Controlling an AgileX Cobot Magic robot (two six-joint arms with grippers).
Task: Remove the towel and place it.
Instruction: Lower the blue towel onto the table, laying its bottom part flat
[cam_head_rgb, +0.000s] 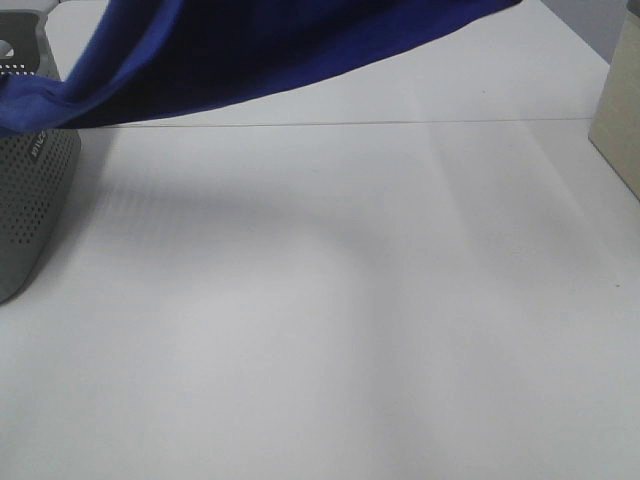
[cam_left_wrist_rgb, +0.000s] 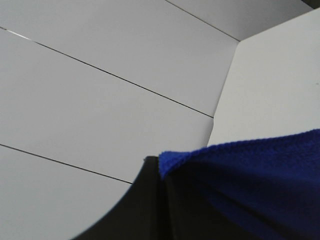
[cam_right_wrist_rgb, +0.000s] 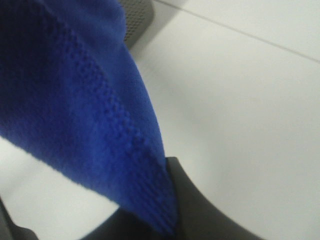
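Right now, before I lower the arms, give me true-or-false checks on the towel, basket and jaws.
1. The deep blue plush towel is held up above the white table. True.
2. The grey perforated plastic basket sits at the high view's right edge. False: it is at the left edge.
3. The left jaws are shut on the towel. True.
4. The right jaws are open and empty. False: they pinch the towel.

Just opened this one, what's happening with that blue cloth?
Both arms hold the towel up off the white table. The left claw is shut on one corner and the right claw on another part, so the cloth spans the top of the high view. Its left end hangs at the rim of the grey basket; it is not yet laid down.
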